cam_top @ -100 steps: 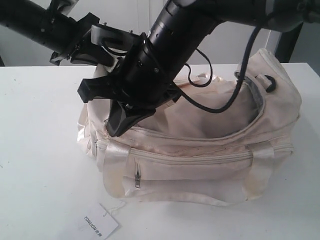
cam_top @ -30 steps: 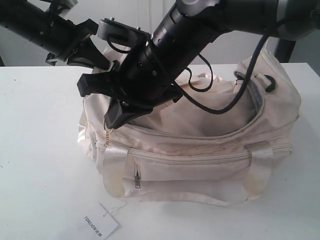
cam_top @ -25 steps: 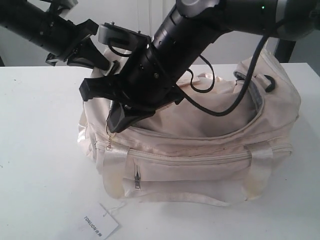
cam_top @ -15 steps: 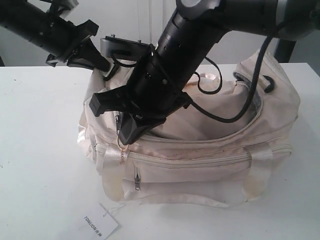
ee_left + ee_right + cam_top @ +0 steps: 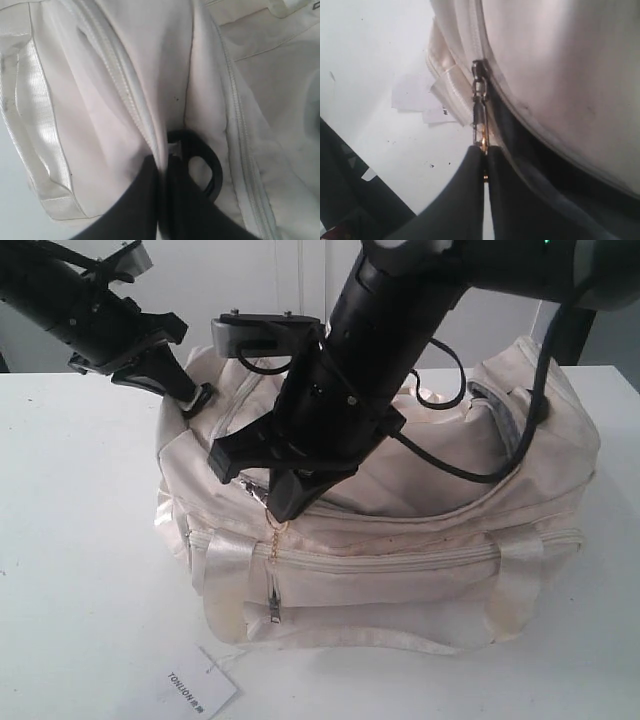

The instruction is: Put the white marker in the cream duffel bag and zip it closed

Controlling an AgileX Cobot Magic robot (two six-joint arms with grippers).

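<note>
In the exterior view we read "TONLION" on the white hang tag (image 5: 197, 692), lying flat on the white surface (image 5: 80, 570) at about 7 o'clock from the cream duffel bag (image 5: 400, 560). The bag fills the middle and right of the surface; bare room lies open to 9 o'clock of it, less along the near edge. A pale wall stands behind. The right pincer (image 5: 285, 508) reaches down at the bag's top zipper, with a gold chain pull (image 5: 272, 540) hanging just below it. The left pincer (image 5: 190, 400) meets the bag's end at roughly 10 o'clock. We cannot see the white marker in any view. In the left wrist view, the left pincer (image 5: 162, 165) is clamped together on a fold of the bag's fabric beside a black end ring (image 5: 210, 170). In the right wrist view, the right pincer (image 5: 485, 155) is pressed together on the gold pull (image 5: 480, 125) below the zipper slider (image 5: 479, 75), the tag (image 5: 415, 100) showing on the surface beyond.
</note>
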